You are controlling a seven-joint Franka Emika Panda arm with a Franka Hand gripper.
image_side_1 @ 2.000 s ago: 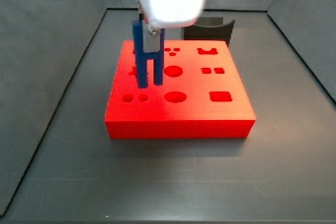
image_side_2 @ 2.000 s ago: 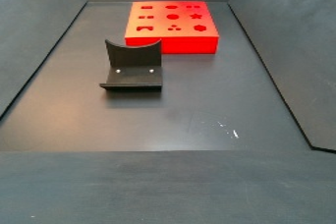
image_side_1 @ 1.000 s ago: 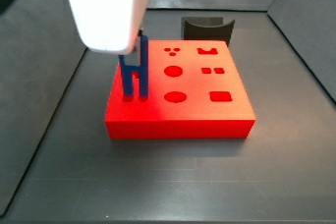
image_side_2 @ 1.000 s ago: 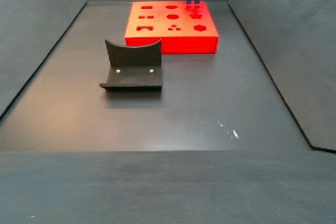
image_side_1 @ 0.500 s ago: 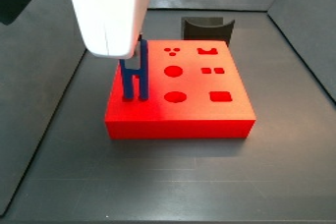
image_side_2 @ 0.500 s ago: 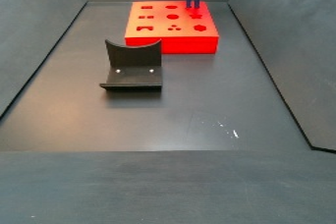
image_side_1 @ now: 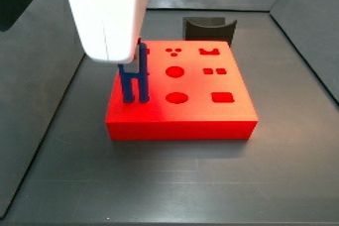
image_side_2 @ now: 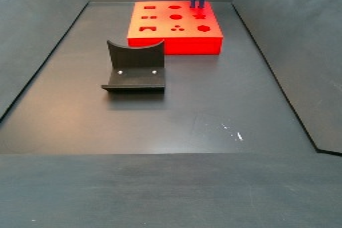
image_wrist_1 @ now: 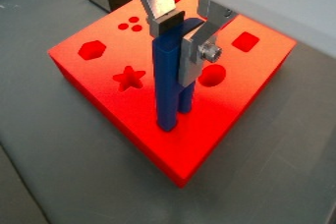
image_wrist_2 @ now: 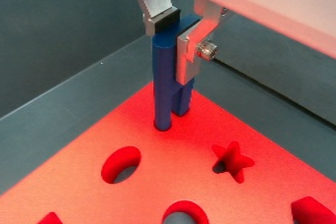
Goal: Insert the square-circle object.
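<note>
Fingers (image_wrist_1: 184,27) clamping square-circle object (image_wrist_1: 171,81) at block (image_wrist_1: 98,81) edge.

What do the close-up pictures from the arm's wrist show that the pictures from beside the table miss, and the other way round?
Only the wrist views show the pincer shut on the blue peg, its silver fingers pressed on either side, and the peg's two prongs meeting the red block near one corner.

Only the side views show the whole floor, with the dark fixture standing apart from the block.

Both kinds show the peg upright on the red block and the block's shaped holes.
</note>
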